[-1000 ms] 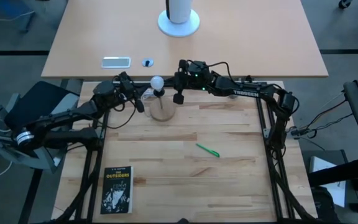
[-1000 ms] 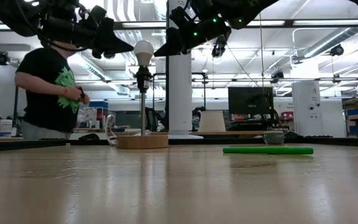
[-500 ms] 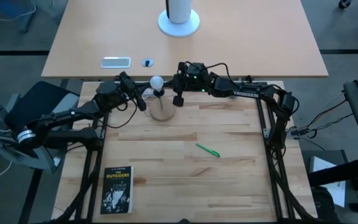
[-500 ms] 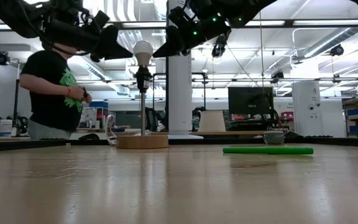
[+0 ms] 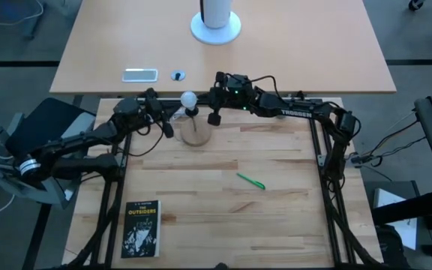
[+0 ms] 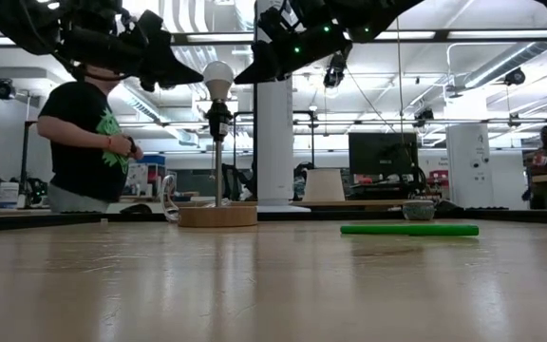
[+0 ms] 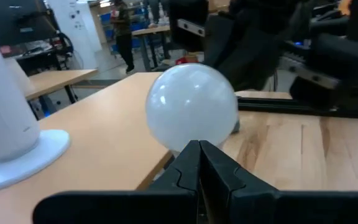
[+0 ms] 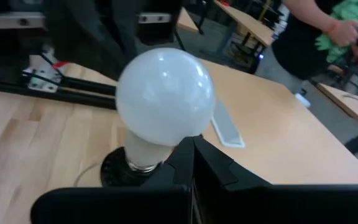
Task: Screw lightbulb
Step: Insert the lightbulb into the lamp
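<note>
I can see the lightbulb [image 5: 190, 98] sitting on top of a thin lamp stand [image 6: 218, 142] with a round wooden base [image 5: 196, 134]. The stand is near the far edge of the wooden table [image 5: 276, 217], a bit left of the middle. The bulb's silver end is down in the dark socket. My left gripper [image 5: 172, 112] is up in the air just to the left of the bulb, and its two fingers are pressed together with nothing between them. My right gripper [image 5: 202, 101] is up just to the right of the bulb, and its fingers are pressed together too, holding nothing. From each wrist camera the tips point right at the white globe, very close, but I cannot tell if they touch it. A green pen [image 5: 250, 181] lies near the middle of the table. A black book [image 5: 142, 229] lies by the near left corner. Behind the table stands a person in a black shirt [image 6: 82, 142].
</note>
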### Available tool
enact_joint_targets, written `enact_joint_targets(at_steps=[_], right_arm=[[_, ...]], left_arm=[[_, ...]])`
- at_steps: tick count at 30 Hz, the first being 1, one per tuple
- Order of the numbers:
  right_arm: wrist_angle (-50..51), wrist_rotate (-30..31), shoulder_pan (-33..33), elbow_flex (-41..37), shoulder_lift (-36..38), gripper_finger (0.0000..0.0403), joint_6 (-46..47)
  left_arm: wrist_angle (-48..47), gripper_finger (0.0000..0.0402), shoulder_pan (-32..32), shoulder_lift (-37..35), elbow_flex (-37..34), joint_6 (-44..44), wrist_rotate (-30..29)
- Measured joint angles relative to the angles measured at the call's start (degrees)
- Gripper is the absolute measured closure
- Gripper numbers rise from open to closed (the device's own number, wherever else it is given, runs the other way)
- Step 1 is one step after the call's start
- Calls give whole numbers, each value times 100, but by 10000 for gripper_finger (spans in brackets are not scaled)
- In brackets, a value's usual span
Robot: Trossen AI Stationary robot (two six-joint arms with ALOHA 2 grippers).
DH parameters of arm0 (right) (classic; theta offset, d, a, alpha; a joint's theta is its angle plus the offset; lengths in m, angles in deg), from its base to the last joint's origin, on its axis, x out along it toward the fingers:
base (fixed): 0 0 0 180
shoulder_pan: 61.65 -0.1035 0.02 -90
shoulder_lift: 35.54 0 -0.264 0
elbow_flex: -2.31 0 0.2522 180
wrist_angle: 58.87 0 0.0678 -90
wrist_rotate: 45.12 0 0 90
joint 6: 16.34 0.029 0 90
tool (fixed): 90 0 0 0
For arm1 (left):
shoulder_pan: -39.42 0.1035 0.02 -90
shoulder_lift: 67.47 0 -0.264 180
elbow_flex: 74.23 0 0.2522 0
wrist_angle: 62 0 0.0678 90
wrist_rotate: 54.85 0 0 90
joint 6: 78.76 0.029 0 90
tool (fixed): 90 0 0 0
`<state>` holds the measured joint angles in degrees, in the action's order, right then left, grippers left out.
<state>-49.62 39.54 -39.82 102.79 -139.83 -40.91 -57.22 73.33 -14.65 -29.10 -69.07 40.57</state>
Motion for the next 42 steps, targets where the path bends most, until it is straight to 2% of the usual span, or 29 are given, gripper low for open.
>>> enact_joint_targets(at_steps=[3, 11, 17, 19, 23, 25, 29, 42], right_arm=[[-2, -217, 8, 0, 0, 403, 34], [203, -236, -53, 0, 0, 403, 82], [345, 130, -48, 0, 0, 403, 198], [339, 239, -38, 0, 0, 403, 178], [169, 237, -36, 0, 0, 403, 69], [110, 174, -36, 0, 0, 403, 1], [87, -210, -50, 0, 0, 403, -40], [353, -223, -132, 0, 0, 403, 17]], left_arm=[[34, 401, -1, 3, 0, 4, -108], [39, 402, 0, 31, 0, -14, -461], [-6, 401, -2, -70, 0, -145, -610], [-32, 401, -2, -133, 0, -146, -485], [-46, 401, -4, -177, 0, -136, 363], [53, 401, -9, -157, 0, -128, 498], [207, 401, 0, -81, 0, -142, 306], [90, 401, -2, 84, 4, -215, -340]])
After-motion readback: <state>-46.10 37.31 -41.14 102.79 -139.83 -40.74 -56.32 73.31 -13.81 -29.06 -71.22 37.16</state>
